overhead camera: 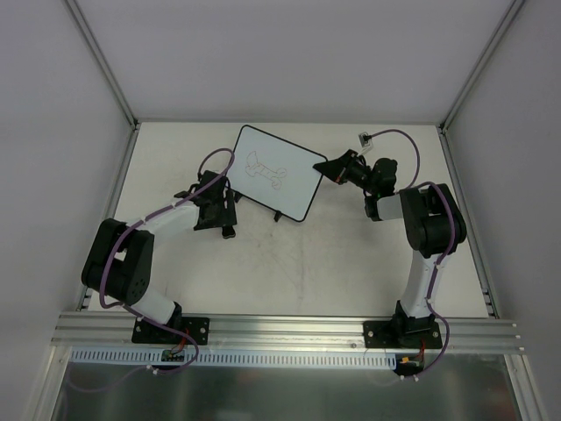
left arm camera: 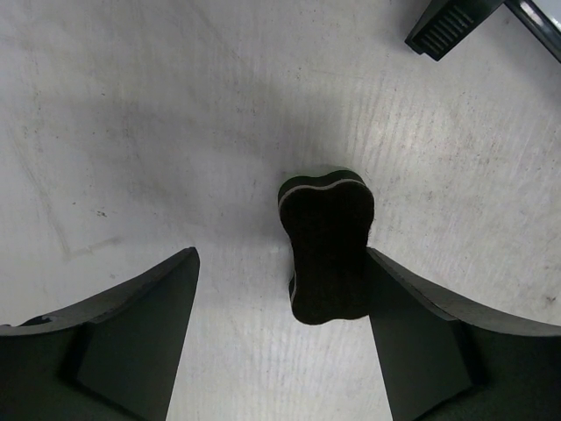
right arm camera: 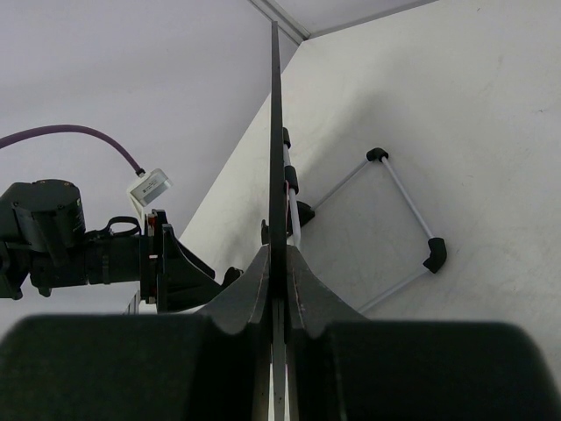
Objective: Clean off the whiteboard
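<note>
Right wrist sees the whiteboard (right arm camera: 277, 175) edge-on only.

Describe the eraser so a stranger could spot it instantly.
On the white tabletop, look left of the black-framed rectangular whiteboard to the left arm's open end effector. Between its fingers lies a small black felt eraser. Its thin white band and waisted, bone-like shape mark it off from the plain black fingers.

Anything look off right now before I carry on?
Nothing damaged or spilled. The whiteboard sits skewed to the edges of the table, with the right gripper clamped on one edge. The bone drawing is unerased. The eraser lies on the table between the open fingers of the left gripper, not gripped.
</note>
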Robot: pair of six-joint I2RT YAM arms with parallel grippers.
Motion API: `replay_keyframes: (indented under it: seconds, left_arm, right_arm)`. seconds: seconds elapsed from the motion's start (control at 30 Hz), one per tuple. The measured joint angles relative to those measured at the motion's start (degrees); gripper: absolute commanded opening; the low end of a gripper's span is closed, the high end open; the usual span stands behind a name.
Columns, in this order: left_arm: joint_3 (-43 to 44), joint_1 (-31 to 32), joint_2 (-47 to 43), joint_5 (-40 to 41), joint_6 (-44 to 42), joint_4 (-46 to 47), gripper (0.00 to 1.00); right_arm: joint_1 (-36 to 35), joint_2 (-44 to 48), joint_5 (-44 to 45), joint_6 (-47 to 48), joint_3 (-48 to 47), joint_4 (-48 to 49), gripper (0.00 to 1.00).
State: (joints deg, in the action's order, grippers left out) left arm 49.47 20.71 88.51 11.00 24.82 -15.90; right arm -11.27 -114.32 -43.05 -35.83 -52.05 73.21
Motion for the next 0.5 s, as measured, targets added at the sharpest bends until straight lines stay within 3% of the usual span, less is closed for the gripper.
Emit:
replay_keyframes:
  seconds: [0.5]
  left_arm:
    - [0.0,0.7,-3.7,-0.5,0.0,-0.4,0.83]
  right_arm:
    - [0.1,0.0,-0.2,-0.2,0.0,0.0,0.00]
